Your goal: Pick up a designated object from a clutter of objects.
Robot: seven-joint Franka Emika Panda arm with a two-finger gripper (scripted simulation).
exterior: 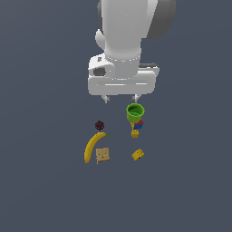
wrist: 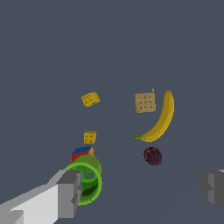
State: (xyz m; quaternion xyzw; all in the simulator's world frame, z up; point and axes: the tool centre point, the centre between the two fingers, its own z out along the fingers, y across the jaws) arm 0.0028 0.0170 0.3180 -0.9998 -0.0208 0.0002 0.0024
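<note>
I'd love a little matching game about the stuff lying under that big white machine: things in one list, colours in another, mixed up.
Things:
1. banana
2. cup
3. ball
4. cracker-patterned square

Colours:
A. dark maroon
B. tan-brown
C. yellow
D. green

Pairs: 1-C, 2-D, 3-A, 4-B

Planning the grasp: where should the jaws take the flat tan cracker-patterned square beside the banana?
Probably from straight above, jaws across two opposite edges of the flat tan cracker-patterned square. It lies flat, and the yellow banana crowds one side, so favour the edges clear of it.
</note>
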